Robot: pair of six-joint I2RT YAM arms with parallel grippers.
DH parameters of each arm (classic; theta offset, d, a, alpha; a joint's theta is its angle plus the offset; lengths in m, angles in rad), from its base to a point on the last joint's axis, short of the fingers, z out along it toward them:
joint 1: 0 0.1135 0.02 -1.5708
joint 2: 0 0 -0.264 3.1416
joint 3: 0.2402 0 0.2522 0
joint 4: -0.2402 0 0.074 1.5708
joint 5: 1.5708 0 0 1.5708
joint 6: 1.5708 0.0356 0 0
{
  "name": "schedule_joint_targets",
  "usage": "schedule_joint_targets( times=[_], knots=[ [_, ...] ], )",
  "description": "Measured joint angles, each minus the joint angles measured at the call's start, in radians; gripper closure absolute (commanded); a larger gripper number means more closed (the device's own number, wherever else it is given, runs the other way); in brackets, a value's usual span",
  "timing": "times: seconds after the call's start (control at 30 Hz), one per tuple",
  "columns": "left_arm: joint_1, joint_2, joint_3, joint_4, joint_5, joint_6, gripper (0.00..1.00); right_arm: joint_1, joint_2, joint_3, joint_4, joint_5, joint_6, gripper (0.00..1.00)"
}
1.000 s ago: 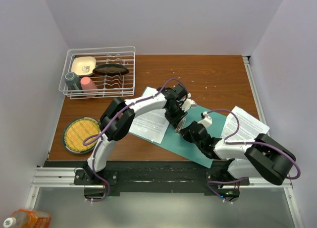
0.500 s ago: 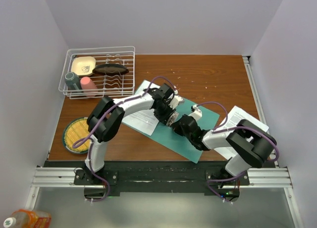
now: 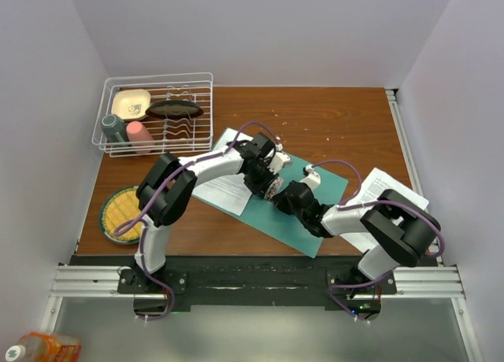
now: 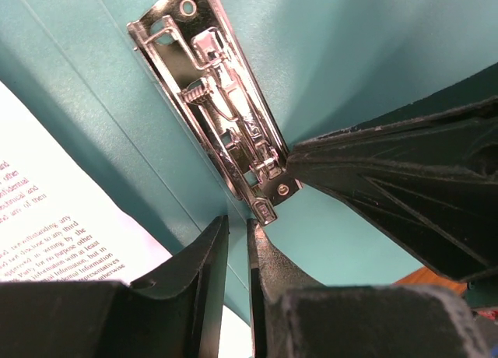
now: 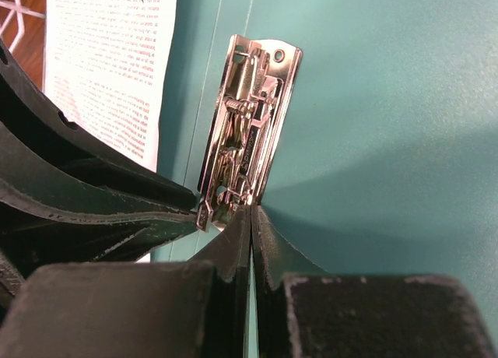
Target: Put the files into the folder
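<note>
Pincer on the right (image 5: 250,214) is pressed together at the lower end of the metal clip (image 5: 249,124); the left pincer (image 4: 237,226) sits beside, a slit apart. Folder (image 3: 287,228) lies open mid-frame on the table (image 3: 331,126), files (image 3: 224,190) overlapping its left half. I'd lift that clip slowly, its base held down.

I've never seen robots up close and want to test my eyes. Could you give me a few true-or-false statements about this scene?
1. The left tool and the right tool meet at the metal clip. True.
2. The right tool is wide open. False: it is shut tight.
3. A printed sheet lies partly on the folder. True.
4. The dish rack is empty. False: it holds cups and dishes.
</note>
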Motion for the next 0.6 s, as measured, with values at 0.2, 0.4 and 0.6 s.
schedule_joint_targets(
  times=[0.2, 0.4, 0.6],
  knots=[
    [-0.039, 0.001, 0.0, -0.009, 0.061, -0.001, 0.79, 0.0, -0.103, -0.02, -0.142, 0.01, 0.006, 1.0],
    [-0.085, 0.002, 0.023, -0.04, 0.097, 0.003, 0.8, -0.002, -0.22, -0.034, -0.314, 0.01, 0.007, 1.0],
    [-0.025, -0.001, 0.085, -0.072, 0.087, 0.009, 0.72, -0.009, -0.223, -0.029, -0.333, 0.0, 0.0, 1.0]
  ],
)
